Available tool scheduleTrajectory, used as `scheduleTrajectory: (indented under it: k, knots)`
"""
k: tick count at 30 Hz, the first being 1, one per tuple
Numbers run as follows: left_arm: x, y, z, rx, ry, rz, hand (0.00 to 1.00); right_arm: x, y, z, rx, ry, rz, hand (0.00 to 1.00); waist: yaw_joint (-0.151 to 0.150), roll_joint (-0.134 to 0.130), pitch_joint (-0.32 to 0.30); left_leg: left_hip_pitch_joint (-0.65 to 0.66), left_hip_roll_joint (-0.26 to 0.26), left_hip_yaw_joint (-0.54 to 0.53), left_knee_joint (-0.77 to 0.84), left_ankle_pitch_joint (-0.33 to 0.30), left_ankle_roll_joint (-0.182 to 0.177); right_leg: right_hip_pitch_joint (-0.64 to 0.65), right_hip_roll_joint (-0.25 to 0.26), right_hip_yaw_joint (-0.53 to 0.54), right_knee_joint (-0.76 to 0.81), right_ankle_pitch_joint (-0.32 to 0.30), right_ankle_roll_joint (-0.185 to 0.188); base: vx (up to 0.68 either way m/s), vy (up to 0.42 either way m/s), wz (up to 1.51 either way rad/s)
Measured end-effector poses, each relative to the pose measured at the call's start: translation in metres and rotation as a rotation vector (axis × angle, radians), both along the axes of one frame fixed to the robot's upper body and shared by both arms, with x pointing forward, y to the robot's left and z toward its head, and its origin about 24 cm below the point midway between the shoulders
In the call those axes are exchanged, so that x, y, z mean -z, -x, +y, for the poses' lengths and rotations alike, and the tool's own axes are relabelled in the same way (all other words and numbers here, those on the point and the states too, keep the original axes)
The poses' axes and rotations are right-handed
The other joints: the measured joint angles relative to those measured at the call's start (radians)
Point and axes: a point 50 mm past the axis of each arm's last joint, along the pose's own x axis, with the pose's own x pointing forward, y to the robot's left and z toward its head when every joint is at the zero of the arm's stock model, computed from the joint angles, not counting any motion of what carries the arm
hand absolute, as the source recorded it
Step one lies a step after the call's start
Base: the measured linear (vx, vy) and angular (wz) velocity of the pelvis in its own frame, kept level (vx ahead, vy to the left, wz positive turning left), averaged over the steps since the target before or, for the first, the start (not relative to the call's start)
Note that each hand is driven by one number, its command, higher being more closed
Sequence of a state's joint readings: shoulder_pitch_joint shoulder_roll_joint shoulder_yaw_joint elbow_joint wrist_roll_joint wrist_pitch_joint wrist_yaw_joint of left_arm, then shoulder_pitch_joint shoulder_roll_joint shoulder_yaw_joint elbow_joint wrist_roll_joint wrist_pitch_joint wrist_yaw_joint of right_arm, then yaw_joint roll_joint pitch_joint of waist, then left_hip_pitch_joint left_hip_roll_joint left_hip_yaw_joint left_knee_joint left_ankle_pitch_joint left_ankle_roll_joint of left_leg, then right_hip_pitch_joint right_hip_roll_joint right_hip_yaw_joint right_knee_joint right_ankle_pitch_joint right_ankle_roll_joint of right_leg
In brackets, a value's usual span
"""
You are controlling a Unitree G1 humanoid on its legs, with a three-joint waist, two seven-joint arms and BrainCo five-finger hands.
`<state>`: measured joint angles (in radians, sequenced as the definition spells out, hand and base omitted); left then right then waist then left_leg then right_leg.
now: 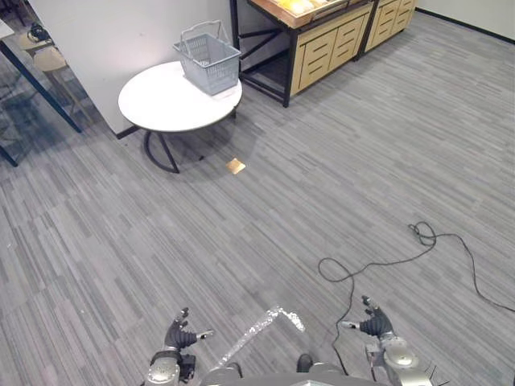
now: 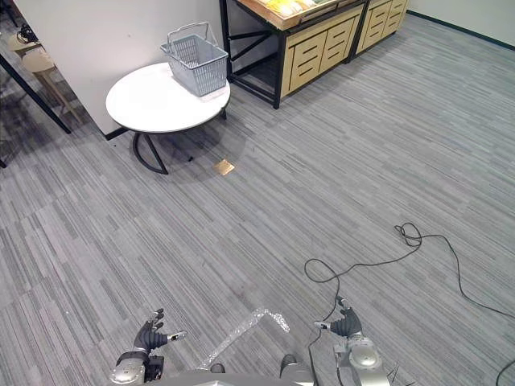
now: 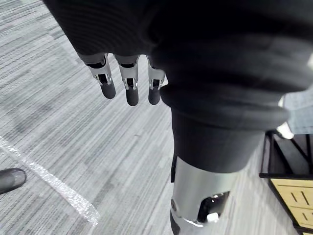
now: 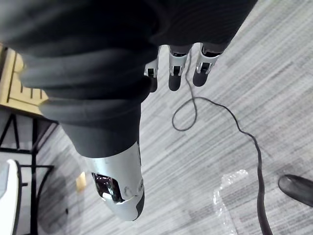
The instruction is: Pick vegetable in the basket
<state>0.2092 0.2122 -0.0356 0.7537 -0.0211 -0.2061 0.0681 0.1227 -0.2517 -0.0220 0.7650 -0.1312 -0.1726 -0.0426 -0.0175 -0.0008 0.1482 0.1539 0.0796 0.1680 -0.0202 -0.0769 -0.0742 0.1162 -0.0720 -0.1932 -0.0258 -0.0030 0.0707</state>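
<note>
A grey wire basket (image 1: 209,58) with raised handles stands at the back edge of a round white table (image 1: 161,104), far ahead on the left. Yellow produce (image 1: 299,6) lies on a wooden stand behind it, mostly cut off by the picture's top edge. My left hand (image 1: 179,336) hangs low at the bottom left, its fingers (image 3: 128,85) relaxed and holding nothing. My right hand (image 1: 374,324) is at the bottom right, its fingers (image 4: 177,68) straight over the carpet and also holding nothing. Both hands are far from the basket.
A wooden cabinet with drawers (image 1: 330,44) on a black frame stands right of the table. A white wall (image 1: 105,40) rises behind the table. A small brown scrap (image 1: 235,166) and a clear plastic strip (image 1: 261,326) lie on the grey carpet. A dark desk leg (image 1: 36,84) is at the far left.
</note>
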Motion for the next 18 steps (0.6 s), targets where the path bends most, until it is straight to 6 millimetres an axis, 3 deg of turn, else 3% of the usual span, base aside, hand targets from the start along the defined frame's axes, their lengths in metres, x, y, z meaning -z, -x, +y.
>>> scheduleTrajectory:
  k: [5, 13, 18]
  knots:
    - [-0.004, 0.005, 0.001, 0.006, -0.011, -0.013, 0.0, -0.001, 0.0, -0.002, 0.017, -0.008, -0.009, 0.0, -0.011, 0.0, 0.001, -0.001, -0.002, -0.005, -0.022, 0.013, 0.005, -0.001, 0.0, -0.012, -0.009, 0.0, 0.001, -0.02, -0.013, 0.05]
    - [-0.017, -0.004, 0.011, -0.06, -0.016, -0.096, 0.0, -0.012, -0.01, -0.013, 0.143, -0.067, -0.096, 0.0, -0.019, 0.001, 0.01, -0.01, -0.008, -0.001, -0.047, 0.016, 0.007, -0.02, -0.002, -0.012, -0.015, -0.006, 0.009, 0.01, -0.003, 0.0]
    - [-0.03, -0.017, 0.014, -0.119, 0.003, -0.189, 0.0, -0.019, -0.019, -0.012, 0.173, -0.096, -0.149, 0.0, -0.008, -0.003, 0.016, -0.094, -0.011, 0.013, 0.062, -0.064, 0.028, -0.061, -0.016, 0.0, -0.009, -0.023, 0.03, 0.07, 0.019, -0.08]
